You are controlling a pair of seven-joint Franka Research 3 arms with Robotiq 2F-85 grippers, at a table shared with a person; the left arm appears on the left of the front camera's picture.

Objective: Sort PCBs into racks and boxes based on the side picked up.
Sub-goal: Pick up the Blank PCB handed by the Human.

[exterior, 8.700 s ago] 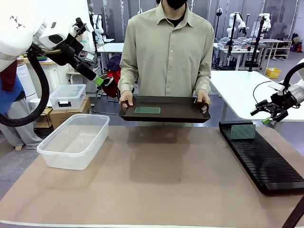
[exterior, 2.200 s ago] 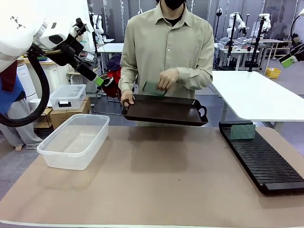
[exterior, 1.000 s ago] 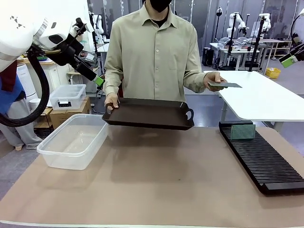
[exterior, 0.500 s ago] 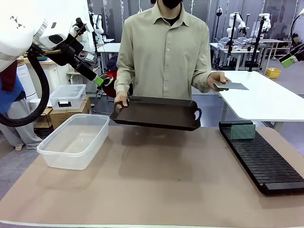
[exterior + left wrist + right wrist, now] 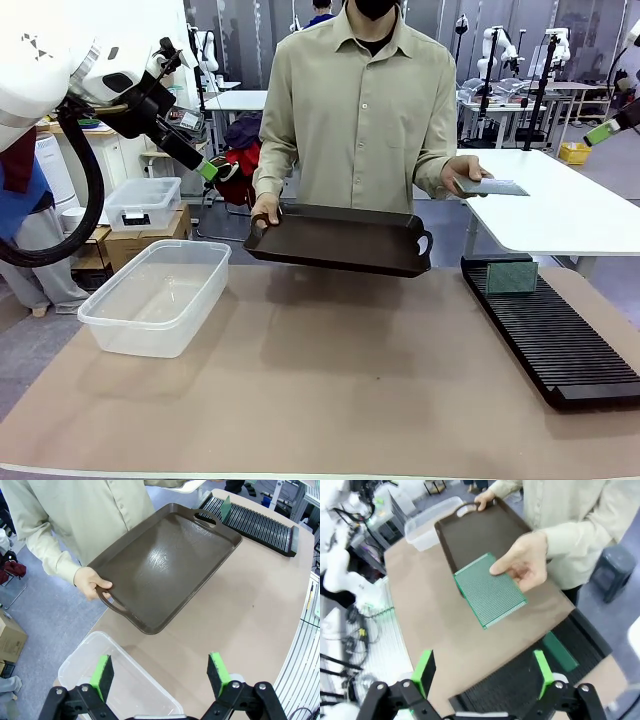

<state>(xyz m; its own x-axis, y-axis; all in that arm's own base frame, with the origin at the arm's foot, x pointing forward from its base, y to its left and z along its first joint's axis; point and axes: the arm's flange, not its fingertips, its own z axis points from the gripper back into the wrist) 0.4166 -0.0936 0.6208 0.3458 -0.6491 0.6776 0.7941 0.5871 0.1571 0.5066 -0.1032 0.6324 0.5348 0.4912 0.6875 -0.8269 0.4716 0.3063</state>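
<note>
A person at the far side holds out a flat green PCB [image 5: 492, 187] [image 5: 491, 591] in one hand [image 5: 524, 561]. My right gripper [image 5: 603, 132] [image 5: 482, 672] hangs open, high at the right, apart from the board and looking down on it. A second PCB [image 5: 511, 277] [image 5: 560, 651] [image 5: 226, 507] stands upright in the far end of the black slotted rack [image 5: 558, 340] [image 5: 530, 687] [image 5: 257, 524]. The clear box [image 5: 155, 295] [image 5: 127, 682] [image 5: 426, 522] sits on the left. My left gripper [image 5: 211, 170] [image 5: 160, 675] is open and raised above it.
The person's other hand [image 5: 91, 582] holds a dark brown handled tray [image 5: 340, 240] [image 5: 167, 562] [image 5: 482, 535] with nothing on it above the table's far edge. A white table [image 5: 550, 205] stands behind the rack. A small lidded bin [image 5: 143, 203] sits off the table at the left.
The person has moved the held PCB off the tray, well right and higher. My right gripper has risen a lot. The left arm has not moved.
</note>
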